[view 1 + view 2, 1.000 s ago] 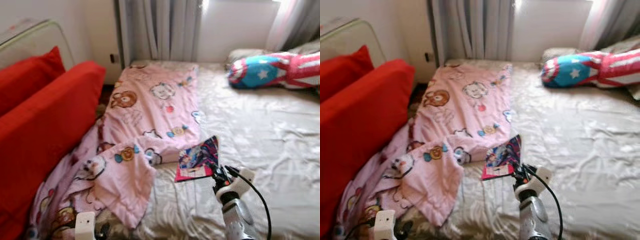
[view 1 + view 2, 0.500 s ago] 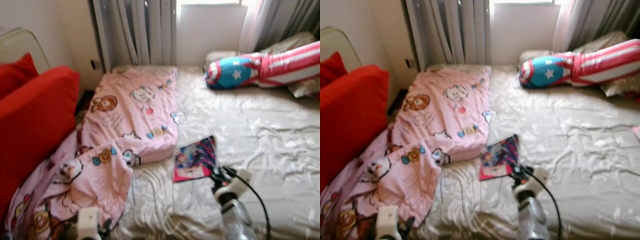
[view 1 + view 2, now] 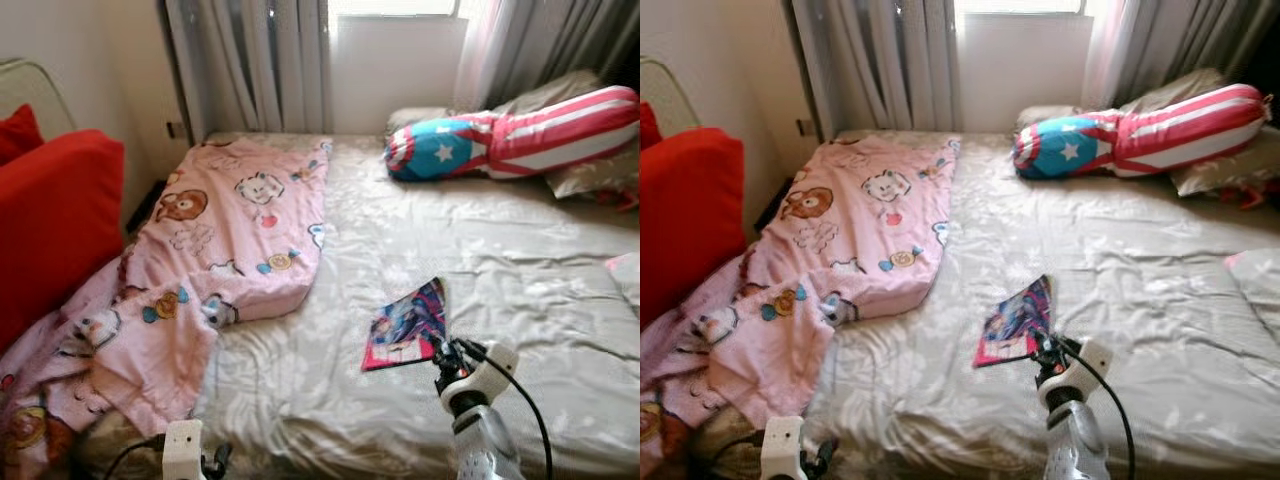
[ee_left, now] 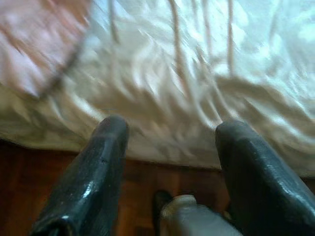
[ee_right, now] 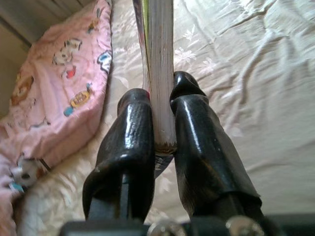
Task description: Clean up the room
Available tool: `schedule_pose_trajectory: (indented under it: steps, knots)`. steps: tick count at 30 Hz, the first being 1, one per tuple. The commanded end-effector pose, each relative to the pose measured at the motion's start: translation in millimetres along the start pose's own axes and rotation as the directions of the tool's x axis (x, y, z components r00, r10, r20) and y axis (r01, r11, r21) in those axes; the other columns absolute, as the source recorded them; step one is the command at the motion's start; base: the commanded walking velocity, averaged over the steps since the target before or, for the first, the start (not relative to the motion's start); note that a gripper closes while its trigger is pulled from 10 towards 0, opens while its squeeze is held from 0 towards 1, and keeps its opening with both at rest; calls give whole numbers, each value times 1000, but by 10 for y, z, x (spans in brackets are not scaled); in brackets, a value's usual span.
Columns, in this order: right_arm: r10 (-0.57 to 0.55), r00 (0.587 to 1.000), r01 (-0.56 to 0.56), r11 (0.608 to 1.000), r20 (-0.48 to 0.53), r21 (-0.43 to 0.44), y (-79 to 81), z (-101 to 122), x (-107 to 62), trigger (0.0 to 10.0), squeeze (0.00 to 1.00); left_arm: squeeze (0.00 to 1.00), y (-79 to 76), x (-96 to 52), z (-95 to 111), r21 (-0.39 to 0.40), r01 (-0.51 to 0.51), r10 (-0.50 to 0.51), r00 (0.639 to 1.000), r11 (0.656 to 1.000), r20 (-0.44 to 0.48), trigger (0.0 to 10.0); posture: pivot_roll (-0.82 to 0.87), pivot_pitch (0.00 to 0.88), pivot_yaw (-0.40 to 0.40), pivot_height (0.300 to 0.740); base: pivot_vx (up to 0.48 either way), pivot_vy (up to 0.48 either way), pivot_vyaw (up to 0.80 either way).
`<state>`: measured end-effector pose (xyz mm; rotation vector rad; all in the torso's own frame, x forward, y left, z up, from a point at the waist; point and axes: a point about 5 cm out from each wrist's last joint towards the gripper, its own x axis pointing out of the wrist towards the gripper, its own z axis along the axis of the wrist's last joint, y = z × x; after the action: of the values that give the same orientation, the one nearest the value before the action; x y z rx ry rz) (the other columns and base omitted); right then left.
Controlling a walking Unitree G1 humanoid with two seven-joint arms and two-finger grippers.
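A colourful picture book hangs a little above the beige bed sheet, held by its near edge. My right gripper is shut on it; in the right wrist view the book's page edge stands clamped between the two black fingers. My left gripper is open and holds nothing, low at the bed's near edge above the wooden floor. A pink cartoon-print blanket lies crumpled on the bed's left side, spilling off it.
A red sofa stands left of the bed. A star-and-stripes bolster and grey pillows lie at the head, under the curtained window. The bed's right half is mostly bare sheet.
The camera has swung right, so sofa and blanket shifted left in view. The right gripper stays shut on the book, which sits further from the blanket.
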<state>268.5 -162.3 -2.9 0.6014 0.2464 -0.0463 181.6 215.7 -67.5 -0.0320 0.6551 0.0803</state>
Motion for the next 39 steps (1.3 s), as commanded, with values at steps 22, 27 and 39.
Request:
schedule_pose_trajectory:
  steps: [22, 27, 39]
  knots:
    - [60, 998, -59, 997, 23, -43, 126, 39, 60, 10000, 0, 0, 0, 12, 26, 25, 23, -23, 1000, 999, 2, 10000, 9, 0, -8, 725, 0, -422, 154]
    - [55, 998, -54, 998, 23, -43, 123, 37, 63, 10000, 0, 0, 6, 12, 26, 25, 20, -20, 1000, 999, 2, 10000, 8, 0, -7, 725, 0, -338, 0]
    - [33, 999, -32, 998, 25, -49, 77, 62, 62, 10000, 0, 0, -2, 11, 28, 32, 22, -22, 1000, 999, 5, 10000, 9, 0, -12, 725, 0, -138, 0]
